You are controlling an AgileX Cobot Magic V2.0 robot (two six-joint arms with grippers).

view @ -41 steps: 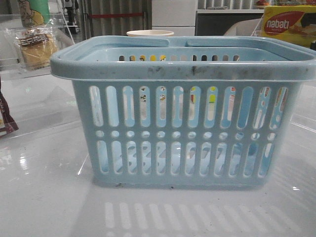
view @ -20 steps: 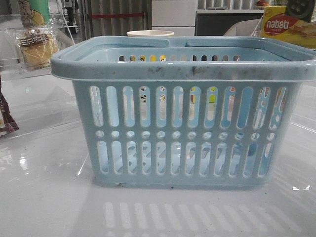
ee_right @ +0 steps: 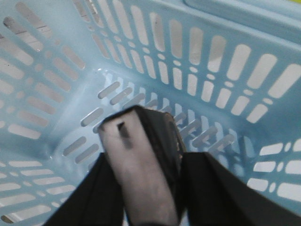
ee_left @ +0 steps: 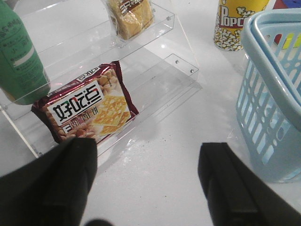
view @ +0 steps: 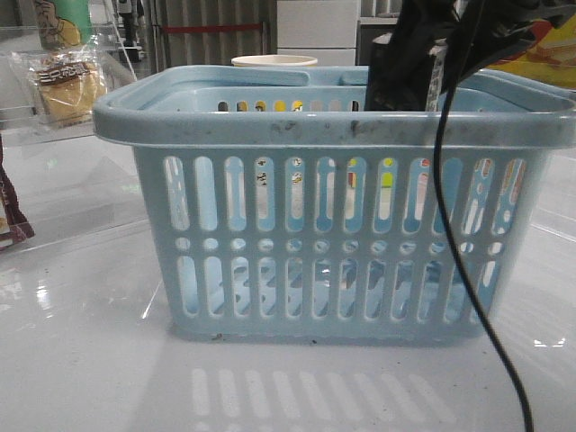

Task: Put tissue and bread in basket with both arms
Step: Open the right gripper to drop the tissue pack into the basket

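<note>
Right wrist view puts my right gripper inside the basket, looking down into a bottom corner, fingers clamped on the tissue, a flat black-and-white pack held edge-up between the two black pads, its long axis running straight out from the claw toward the basket floor; floor below it looks bare, so I judge a plain release drops it in, nothing to steer around. Front view agrees: right gripper hangs over the rim of the basket toward its right half, cable trailing down the front wall. Bread is the other item, clear packet of tan slices on the upper acrylic shelf at far left, well apart from the basket and on my left arm's side, so that arm is the nearer one. Left wrist view: left gripper jaws spread wide, nothing between them, hovering over bare table; bread sits on the top step ahead of the claw, beyond the dark red biscuit packet on the lower step, green bottle off to one side. I'd say the left reach has to go forward and up past that biscuit packet, easy to grab the wrong pack
</note>
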